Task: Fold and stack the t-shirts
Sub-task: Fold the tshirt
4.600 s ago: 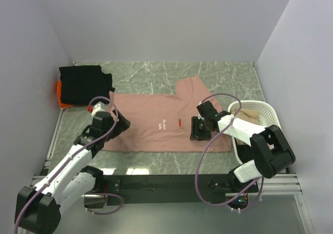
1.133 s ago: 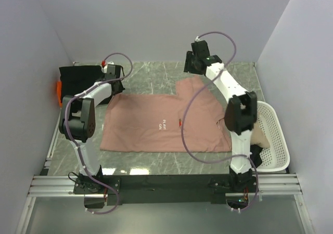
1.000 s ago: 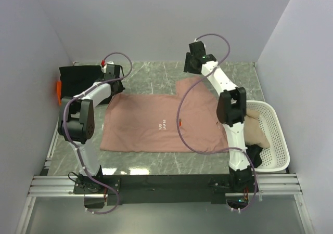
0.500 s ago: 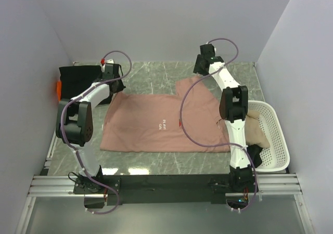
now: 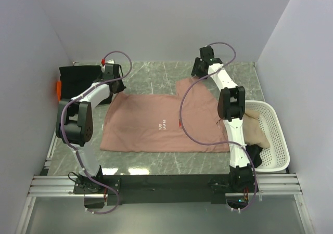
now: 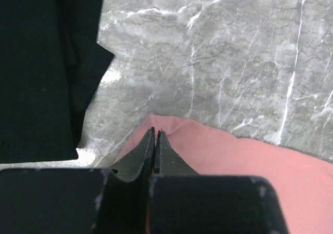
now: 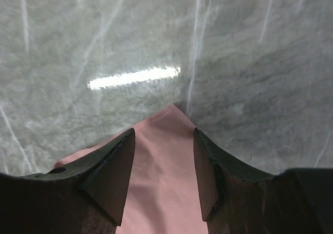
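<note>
The dusty-pink t-shirt (image 5: 156, 122) lies spread flat on the marble table, with small white text on its chest. My left gripper (image 5: 114, 87) is at the shirt's far left corner (image 6: 218, 156). Its jaws are pressed together, pinching the pink cloth at their tips (image 6: 155, 132). My right gripper (image 5: 200, 72) stands open over the far sleeve corner (image 7: 166, 156), one finger on each side and the pink cloth between them. A folded black t-shirt (image 5: 78, 79) lies at the far left on an orange one (image 5: 58, 91).
A white mesh basket (image 5: 276, 140) holding a beige cloth (image 5: 256, 131) stands at the right edge. Walls close in the table on the left, back and right. Bare marble (image 5: 151, 70) shows behind the pink shirt. The black shirt's edge (image 6: 47, 62) is just left of my left fingers.
Both arms have reached from the shirt's near side to its far corners. Over the last second the right gripper shifted right along the sleeve, while the left stayed put. The shirt has not moved.
</note>
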`<state>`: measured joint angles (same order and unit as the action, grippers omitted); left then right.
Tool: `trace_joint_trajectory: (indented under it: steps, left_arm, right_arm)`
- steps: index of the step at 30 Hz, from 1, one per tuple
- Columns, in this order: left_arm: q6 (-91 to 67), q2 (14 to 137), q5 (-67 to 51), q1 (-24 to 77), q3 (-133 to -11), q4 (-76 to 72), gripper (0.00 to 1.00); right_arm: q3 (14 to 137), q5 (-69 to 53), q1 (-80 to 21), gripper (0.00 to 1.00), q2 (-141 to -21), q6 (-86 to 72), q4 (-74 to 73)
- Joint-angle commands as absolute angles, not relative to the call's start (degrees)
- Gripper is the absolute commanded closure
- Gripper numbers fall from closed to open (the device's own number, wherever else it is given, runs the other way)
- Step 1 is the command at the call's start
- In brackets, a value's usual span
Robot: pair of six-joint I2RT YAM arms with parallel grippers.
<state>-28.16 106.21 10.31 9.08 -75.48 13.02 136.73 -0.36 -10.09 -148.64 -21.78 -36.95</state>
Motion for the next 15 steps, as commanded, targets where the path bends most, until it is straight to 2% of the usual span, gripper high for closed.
trace_joint_trajectory:
  steps: [1,10,13,15]
  left_arm:
    - [-28.2,102.8,9.6,9.1,-76.0,12.0,0.99]
    - [-28.0,102.5,9.5,9.0,-75.6,11.8,0.99]
    - [-27.9,102.5,9.5,9.0,-75.5,11.6,0.99]
    - [-27.9,102.7,9.4,9.0,-75.5,11.5,0.99]
  right_arm:
    - [138.9,-1.2,-9.5,0.44,-149.1,-23.2,-39.2]
    - [137.6,2.9,-9.1,0.46,-148.1,-25.4,-38.2]
    - [131.9,3.1,-9.1,0.46,-145.1,-25.9,-34.5]
    - [132.9,3.3,-9.1,0.46,-145.4,-25.9,-33.9]
